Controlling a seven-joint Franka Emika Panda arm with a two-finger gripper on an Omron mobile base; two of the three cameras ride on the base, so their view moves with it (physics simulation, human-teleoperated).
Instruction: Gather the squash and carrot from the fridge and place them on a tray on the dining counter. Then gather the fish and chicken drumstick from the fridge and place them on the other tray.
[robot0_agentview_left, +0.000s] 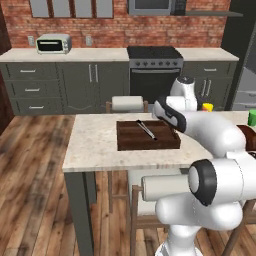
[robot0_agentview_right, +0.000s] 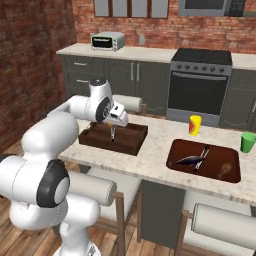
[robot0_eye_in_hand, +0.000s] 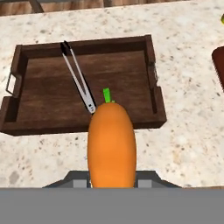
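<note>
Speckled counter, gripper clamping carrot above tray near edge.

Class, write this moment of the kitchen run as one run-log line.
phase: carrying carrot to tray | gripper: shut on carrot | position: above wooden tray | tray contents: tongs | squash: not on tray

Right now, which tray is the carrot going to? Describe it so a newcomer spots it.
On the speckled dining counter there are a dark wooden tray and a flat reddish-brown tray. The target tray sits under the gripper, which holds the carrot. It contains metal tongs, while the other tray sits in front of the yellow and green cups.
</note>
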